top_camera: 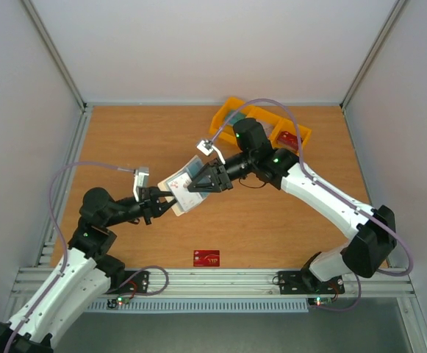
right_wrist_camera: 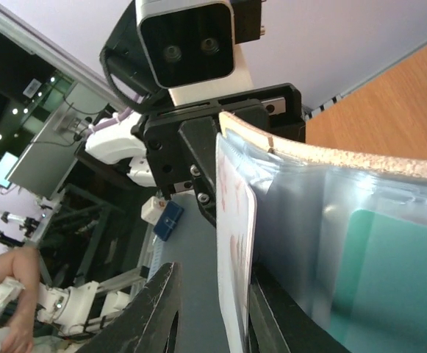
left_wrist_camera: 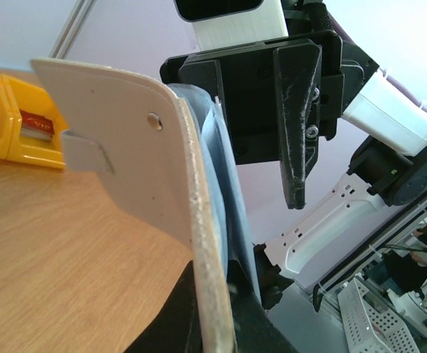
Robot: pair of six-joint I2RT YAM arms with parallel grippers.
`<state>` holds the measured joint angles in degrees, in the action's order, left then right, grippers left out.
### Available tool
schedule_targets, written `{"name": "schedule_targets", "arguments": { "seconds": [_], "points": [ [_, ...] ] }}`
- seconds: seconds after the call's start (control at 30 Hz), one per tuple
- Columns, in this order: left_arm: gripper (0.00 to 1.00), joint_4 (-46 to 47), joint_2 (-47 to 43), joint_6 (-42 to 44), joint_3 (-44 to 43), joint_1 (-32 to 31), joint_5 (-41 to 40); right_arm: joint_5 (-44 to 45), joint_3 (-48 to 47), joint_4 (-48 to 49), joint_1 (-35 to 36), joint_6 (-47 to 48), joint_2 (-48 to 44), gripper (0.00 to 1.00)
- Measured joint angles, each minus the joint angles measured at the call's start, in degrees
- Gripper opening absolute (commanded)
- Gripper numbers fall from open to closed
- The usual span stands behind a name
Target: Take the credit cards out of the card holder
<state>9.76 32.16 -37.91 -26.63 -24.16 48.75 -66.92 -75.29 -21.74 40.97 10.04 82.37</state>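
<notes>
Left arm (top_camera: 88, 243), right arm (top_camera: 323, 195) and raised card holder (top_camera: 180, 182) crowd the middle; open bench (top_camera: 140, 140) far-left, yellow bin tray (top_camera: 222, 115) far-right.

Top cam's up high over the near edge, looking down on the whole table (top_camera: 286, 220). The wrist cams are super close, facing each other across the card holder (left_wrist_camera: 136, 147); the right one even catches the left wrist camera (right_wrist_camera: 191, 48).

White arms (top_camera: 329, 197), black joints (top_camera: 247, 137), lilac cables (top_camera: 266, 101), green lights (top_camera: 277, 158)
</notes>
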Motion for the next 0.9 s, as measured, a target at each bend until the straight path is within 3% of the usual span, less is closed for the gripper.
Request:
{"name": "schedule_targets", "arguments": {
  "seconds": [0.1, 0.3, 0.9],
  "points": [
    [0.0, 1.46, -0.9, -0.96, 2.23, 0.0, -1.01, 0.15, 0.26, 0.59, 0.11, -0.81, 1.55, 0.21],
    [0.0, 4.48, -2.86, -1.79, 5.66, 0.0, -1.88, 0.52, 0.63, 0.68, 0.52, -1.03, 2.91, 0.01],
    [0.0, 6.62, -6.69, -2.64, 10.64, -0.31, -2.86, 4.46, -2.54, -16.02, -3.65, 9.73, 2.54, 0.07]
  ]
}}
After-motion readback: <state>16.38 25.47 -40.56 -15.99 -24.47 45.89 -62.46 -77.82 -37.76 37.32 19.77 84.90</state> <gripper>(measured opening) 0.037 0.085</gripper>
